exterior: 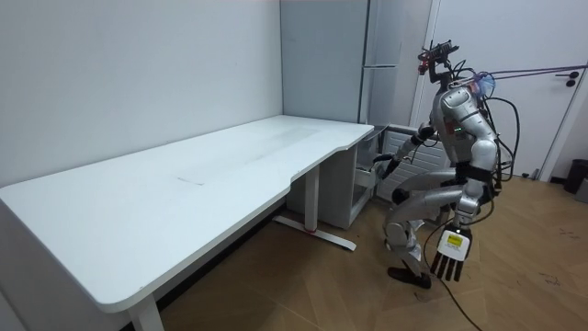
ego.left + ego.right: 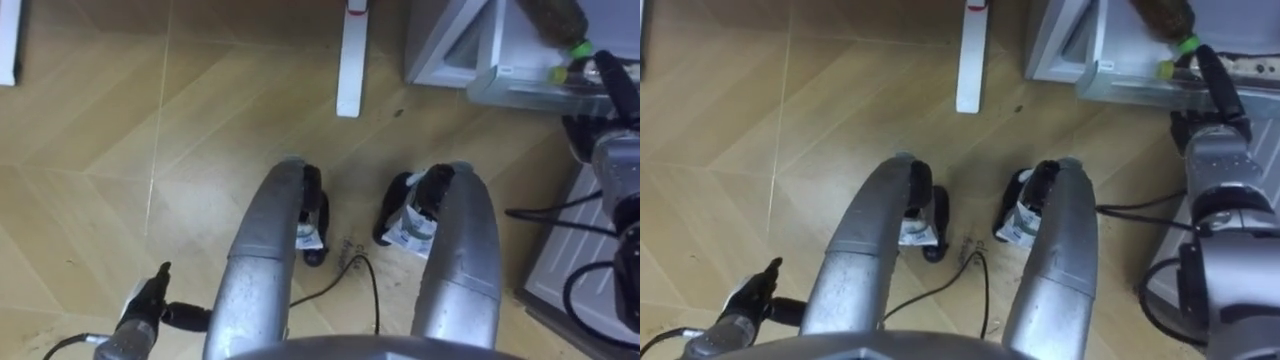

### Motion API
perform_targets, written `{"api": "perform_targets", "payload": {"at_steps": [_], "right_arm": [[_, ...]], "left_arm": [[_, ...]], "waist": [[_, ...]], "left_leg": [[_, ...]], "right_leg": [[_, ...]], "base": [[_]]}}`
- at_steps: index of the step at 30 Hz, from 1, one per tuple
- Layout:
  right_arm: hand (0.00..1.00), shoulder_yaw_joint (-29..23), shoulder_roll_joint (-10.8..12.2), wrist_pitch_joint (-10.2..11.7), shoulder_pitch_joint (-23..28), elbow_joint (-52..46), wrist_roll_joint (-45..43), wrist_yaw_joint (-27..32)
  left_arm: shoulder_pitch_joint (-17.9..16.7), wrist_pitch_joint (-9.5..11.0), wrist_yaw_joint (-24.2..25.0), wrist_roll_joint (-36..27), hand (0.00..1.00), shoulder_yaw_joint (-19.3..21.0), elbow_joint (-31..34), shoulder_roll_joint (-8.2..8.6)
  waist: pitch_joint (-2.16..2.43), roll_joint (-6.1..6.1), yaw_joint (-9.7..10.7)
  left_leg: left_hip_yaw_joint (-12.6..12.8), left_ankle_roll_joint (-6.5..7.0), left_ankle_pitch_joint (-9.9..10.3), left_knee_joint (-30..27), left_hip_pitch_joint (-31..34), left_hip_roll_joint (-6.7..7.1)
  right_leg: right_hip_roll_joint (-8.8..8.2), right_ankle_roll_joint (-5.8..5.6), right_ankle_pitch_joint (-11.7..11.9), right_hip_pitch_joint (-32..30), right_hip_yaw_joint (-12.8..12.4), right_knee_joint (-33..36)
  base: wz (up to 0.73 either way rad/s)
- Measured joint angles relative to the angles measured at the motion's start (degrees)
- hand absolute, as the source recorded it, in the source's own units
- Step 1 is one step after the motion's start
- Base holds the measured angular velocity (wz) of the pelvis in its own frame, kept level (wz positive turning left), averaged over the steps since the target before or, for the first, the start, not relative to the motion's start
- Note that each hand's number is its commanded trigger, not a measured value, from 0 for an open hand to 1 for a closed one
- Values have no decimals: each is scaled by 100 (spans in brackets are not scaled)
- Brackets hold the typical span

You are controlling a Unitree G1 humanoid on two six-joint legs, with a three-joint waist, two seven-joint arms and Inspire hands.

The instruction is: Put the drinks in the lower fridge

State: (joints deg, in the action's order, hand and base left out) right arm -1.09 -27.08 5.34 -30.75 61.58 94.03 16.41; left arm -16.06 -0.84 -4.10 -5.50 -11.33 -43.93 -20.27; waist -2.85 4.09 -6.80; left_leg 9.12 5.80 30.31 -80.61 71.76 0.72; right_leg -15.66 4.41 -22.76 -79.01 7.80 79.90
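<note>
A brownish drink bottle (image 2: pixel 553 18) with a green cap lies tilted in the open lower fridge (image 2: pixel 450 48), cap pointing outward. A small yellow-green thing (image 2: pixel 558 72) sits just below it on the clear shelf edge (image 2: pixel 520 92). My right hand (image 2: pixel 612 82) reaches up to that shelf, its dark fingers stretched out right beside the bottle's cap. My left hand (image 1: pixel 449 258) hangs low at my side with straight fingers and holds nothing; a finger (image 2: pixel 152 288) of it shows at the lower left. In the room view I squat before the fridge (image 1: pixel 397 64).
A white desk (image 1: pixel 184 175) stands to my left, its foot (image 2: pixel 352 60) on the wooden floor ahead of my knees. The open fridge door panel (image 2: pixel 575 255) is close on my right. A room door (image 1: pixel 551 101) is behind me.
</note>
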Motion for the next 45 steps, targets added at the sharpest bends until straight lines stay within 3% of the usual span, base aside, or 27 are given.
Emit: {"api": "perform_targets", "payload": {"at_steps": [2, 4, 9, 12, 15, 16, 18, 19, 22, 29, 35, 38, 40, 41, 45], "right_arm": [[0, 111, -38, 98, -1, -216, -1, 39], [0, 256, -51, 218, -2, -550, -3, 87], [0, 653, -94, 253, -47, -755, -115, 112], [0, 733, -93, 231, -46, -834, -111, 220], [0, 801, -94, 231, -47, -1195, -112, 527], [0, 870, -96, 232, -50, -1395, -119, 708], [0, 892, -98, 296, -50, -1646, -119, 959], [0, 893, -99, 302, -50, -1821, -119, 1120], [0, 973, -98, 344, -50, -1947, -115, 1257], [0, 1039, -99, 365, -109, -1992, -105, 1361], [0, 1104, -101, 366, -127, -1985, -125, 1364], [0, 1128, -92, 329, -125, -1791, -227, 1162], [0, 1211, -94, 256, -120, -1391, -388, 701], [0, 1280, -97, 215, -119, -1247, -506, 582], [0, 1605, -118, -41, 36, -323, -1584, -548]], "left_arm": [[-121, 83, -11, -3, 0, 0, 6, -62], [-270, 125, -18, -55, 0, 0, 31, -160], [-501, 111, -39, -60, 0, -16, 42, -289], [-499, 123, -46, -62, 0, -15, 152, -300], [-522, 143, -48, -61, 0, -16, 247, -300], [-539, 180, -48, -62, 0, -18, 249, -300], [-558, 242, -48, -64, 0, -19, 252, -300], [-609, 289, -55, -64, 0, -18, 253, -300], [-647, 306, -76, -65, 0, -20, 243, -310], [-647, 335, -70, -68, 0, -48, 286, -310], [-651, 332, -7, -59, 0, -150, 291, -324], [-645, 326, 119, -62, 0, -251, 248, -325], [-634, 298, 206, -131, 0, -255, 254, -325], [-615, 263, 225, -150, 0, -264, 263, -325], [-461, 25, 373, -177, 0, -346, 192, -326]], "waist": [[0, 0, -29], [5, -8, -78], [5, -20, -95], [11, -43, -120], [24, -72, -171], [29, -110, -229], [30, -133, -357], [35, -140, -369], [35, -146, -367], [35, -144, -364], [38, -151, -361], [40, -161, -391], [40, -167, -450], [42, -171, -447], [26, -211, -464]], "left_leg": [[-14, -36, 18, 0, -15, 0], [-45, -97, 47, -2, -50, 14], [-230, -282, 130, -23, -220, -5], [-313, -326, 116, -18, -252, -7], [-318, -339, 110, -5, -258, -56], [-322, -349, 105, 17, -260, -130], [-357, -406, 73, 92, -276, -104], [-363, -406, 73, 148, -284, -63], [-383, -429, 61, 212, -347, 6], [-396, -439, 57, 253, -345, -6], [-561, -478, 36, 456, -507, -4], [-640, -565, -11, 765, -796, -5], [-666, -586, -24, 1141, -1036, -142], [-685, -599, -33, 1256, -1082, -142], [-705, -723, -244, 2071, -1618, -224]], "right_leg": [[6, 28, -13, 8, 9, 12], [-35, 145, -68, 58, 49, 57], [-17, 342, -196, 326, 239, 72], [-13, 378, -220, 394, 308, 66], [11, 359, -231, 394, 339, 36], [61, 353, -234, 408, 379, -32], [52, 307, -261, 419, 426, -98], [-31, 287, -277, 428, 470, -126], [-161, 287, -294, 493, 528, -125], [-168, 299, -302, 504, 545, -137], [-166, 310, -308, 820, 767, -422], [-114, 309, -308, 1174, 882, -762], [1, 285, -294, 1504, 1046, -1231], [6, 262, -282, 1580, 1093, -1358], [314, 69, -152, 2206, 1194, -2264]], "base": [[2], [8], [7], [3], [-8], [-23], [-26], [-13], [12], [8], [5], [1], [0], [3], [3]]}}
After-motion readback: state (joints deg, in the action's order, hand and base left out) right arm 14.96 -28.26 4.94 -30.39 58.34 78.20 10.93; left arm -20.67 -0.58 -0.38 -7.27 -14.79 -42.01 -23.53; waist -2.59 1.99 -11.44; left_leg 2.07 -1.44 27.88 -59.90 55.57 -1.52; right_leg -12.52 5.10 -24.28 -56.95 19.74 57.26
